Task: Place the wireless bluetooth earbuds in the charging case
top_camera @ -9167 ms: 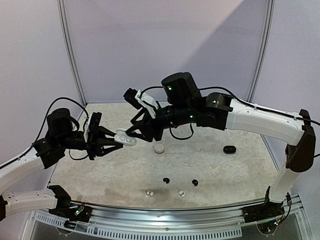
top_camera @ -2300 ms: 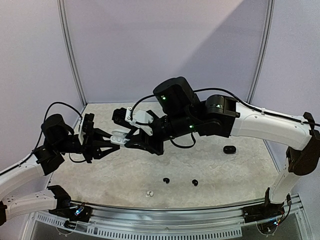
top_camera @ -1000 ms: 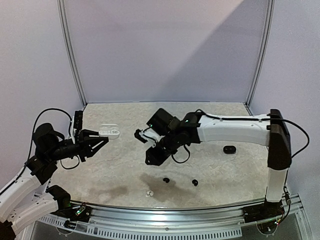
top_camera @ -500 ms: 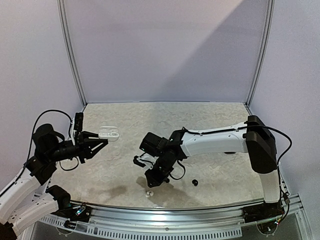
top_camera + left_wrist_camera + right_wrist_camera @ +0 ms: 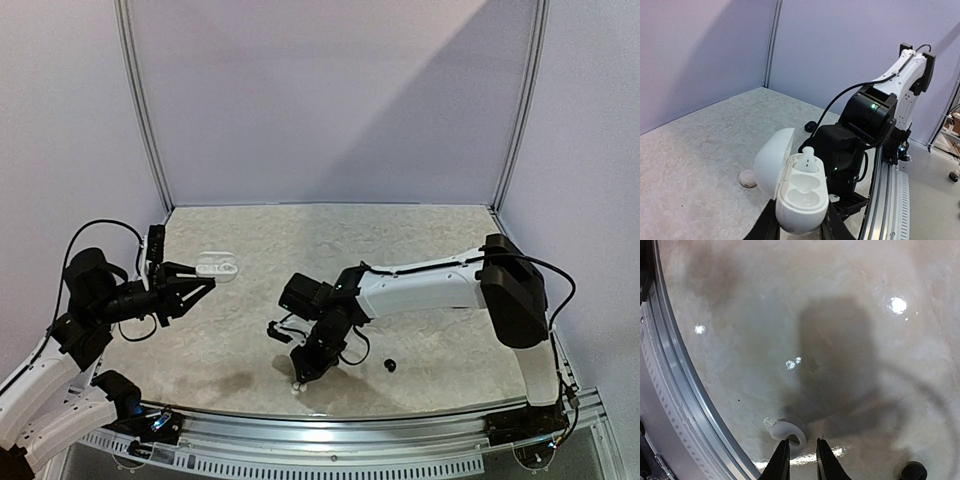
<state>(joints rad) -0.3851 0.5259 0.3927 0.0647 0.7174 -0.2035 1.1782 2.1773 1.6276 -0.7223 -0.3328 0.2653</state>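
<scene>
Top view, left gripper (image 5: 203, 278): clamped on the open charging case (image 5: 217, 266), which it holds off the table (image 5: 450, 240) at the left side.
Top view, right gripper (image 5: 302, 370): down by the near edge, right over a white earbud (image 5: 297, 386). A black earbud (image 5: 390, 366) lies near, to its right.
Left wrist, case: both fingers (image 5: 765, 227) pinch its lower shell and the lid is tipped back. A seated earbud (image 5: 807, 159) stands in the far socket; the near socket (image 5: 805, 183) is bare.
Left wrist, beyond: a closed white case (image 5: 747, 178) sits on the table.
Right wrist, fingertips (image 5: 781, 457): narrowly parted, gripping nothing. The white earbud lies at the left tip, not between the two.
Handling: your target is probably light, hard and slick, so it is likely to skid or flick away. Centre the jaws over it and pinch gently across its rounded body.
</scene>
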